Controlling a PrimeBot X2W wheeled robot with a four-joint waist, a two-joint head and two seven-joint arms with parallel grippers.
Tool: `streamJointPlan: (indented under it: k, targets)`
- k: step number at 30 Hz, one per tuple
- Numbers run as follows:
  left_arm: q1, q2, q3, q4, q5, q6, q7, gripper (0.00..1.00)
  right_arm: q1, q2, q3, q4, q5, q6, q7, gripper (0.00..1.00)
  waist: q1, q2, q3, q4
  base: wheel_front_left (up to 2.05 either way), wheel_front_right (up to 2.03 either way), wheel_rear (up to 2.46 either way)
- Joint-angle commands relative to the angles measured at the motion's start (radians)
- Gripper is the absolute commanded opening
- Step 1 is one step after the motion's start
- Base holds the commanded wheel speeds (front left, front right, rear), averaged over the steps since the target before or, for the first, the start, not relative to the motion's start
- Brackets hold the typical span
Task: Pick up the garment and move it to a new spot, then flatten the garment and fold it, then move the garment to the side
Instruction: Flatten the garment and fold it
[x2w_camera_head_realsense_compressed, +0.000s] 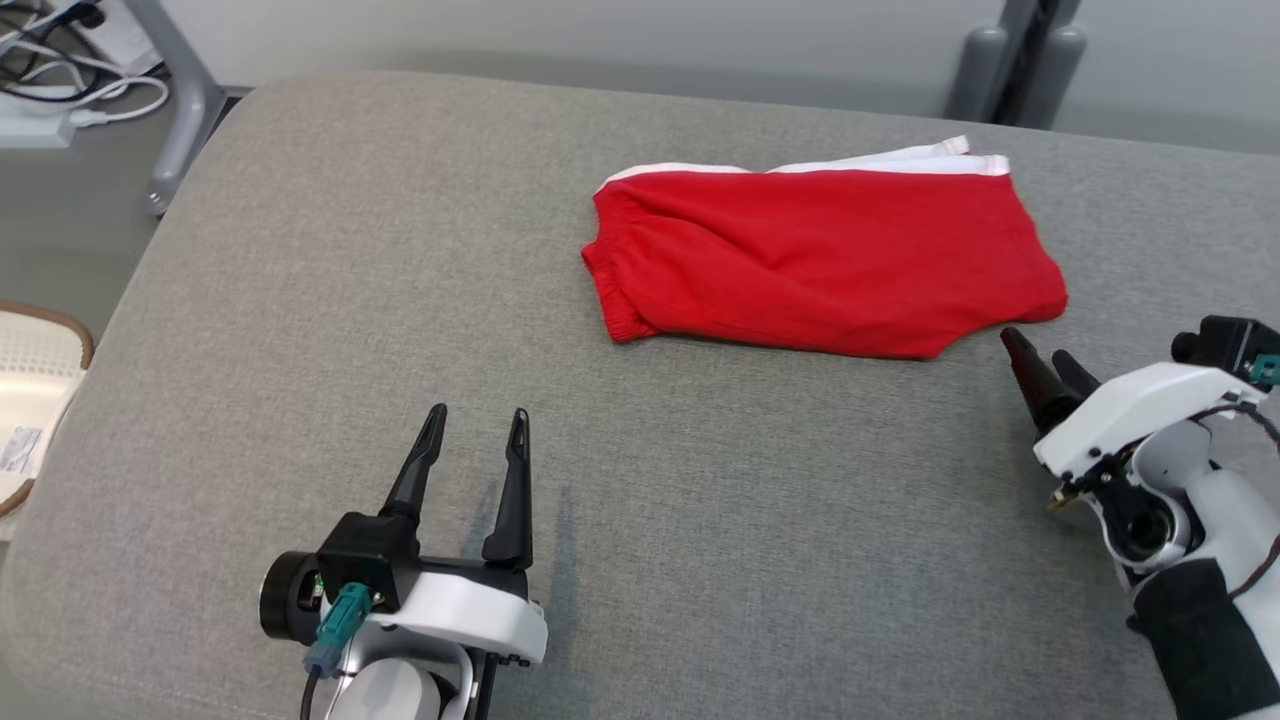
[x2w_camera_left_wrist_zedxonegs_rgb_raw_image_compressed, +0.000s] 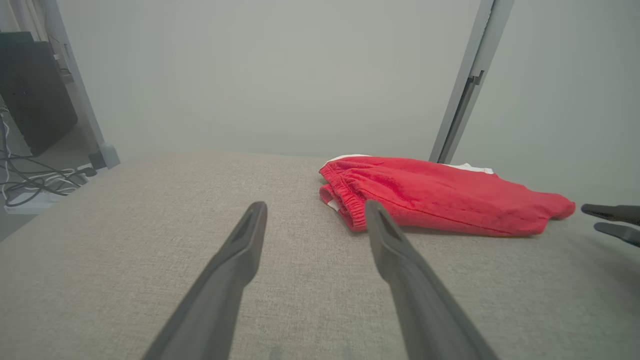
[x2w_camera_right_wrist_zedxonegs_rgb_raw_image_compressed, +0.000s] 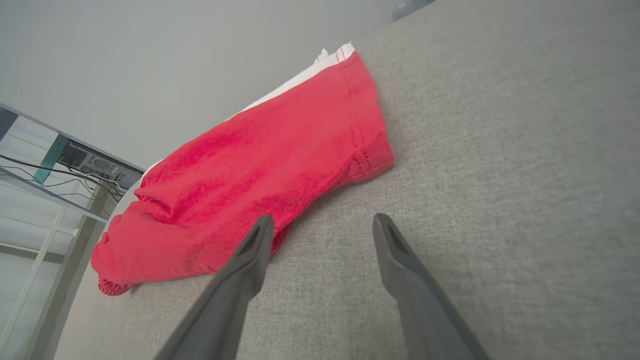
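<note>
1. The red cloth shorts with a white side stripe (x2w_camera_head_realsense_compressed: 820, 260) lie folded and quite flat on the grey fabric-covered bench (x2w_camera_head_realsense_compressed: 380, 260), in its far right part.
2. The left claw (x2w_camera_head_realsense_compressed: 478, 412) is released, its two dark fingers spread with nothing between them. It is over the near part of the bench, well apart from the shorts.
3. The right claw (x2w_camera_head_realsense_compressed: 1034, 345) is released and empty too. Its tips point at the near right corner of the shorts, just beside the hem.
</note>
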Motion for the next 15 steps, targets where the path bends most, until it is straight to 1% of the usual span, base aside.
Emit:
streamJointPlan:
  k: [1, 11, 13, 14, 15]
  targets:
    - [-0.024, 0.003, -0.005, -0.008, -0.011, 0.010, -0.001, 1.00, -0.037, -0.006, -0.016, 0.032, 0.017, 0.000, 0.018, 1.00, 0.0000, -0.0001, 0.020, 0.025, 0.00, 0.00, 0.00]
    - [-0.042, 0.004, -0.034, -0.027, -0.049, 0.035, -0.001, 1.00, -0.178, -0.002, -0.090, 0.191, 0.093, 0.000, 0.105, 1.00, 0.0000, -0.0001, 0.072, 0.078, 0.00, 0.00, 0.00]
    - [-0.047, 0.004, -0.040, -0.030, -0.053, 0.034, -0.001, 1.00, -0.201, -0.013, -0.096, 0.241, 0.080, 0.000, 0.109, 1.00, 0.0000, -0.0001, 0.084, 0.088, 0.00, 0.00, 0.00]
    - [-0.047, 0.004, -0.040, -0.030, -0.053, 0.034, -0.001, 1.00, -0.201, -0.013, -0.096, 0.241, 0.080, 0.000, 0.109, 1.00, 0.0000, -0.0001, 0.084, 0.088, 0.00, 0.00, 0.00]
    - [-0.057, 0.004, -0.047, -0.033, -0.058, 0.034, -0.001, 1.00, -0.229, -0.021, -0.097, 0.287, 0.063, 0.000, 0.106, 1.00, 0.0000, -0.0001, 0.095, 0.099, 0.00, 0.00, 0.00]
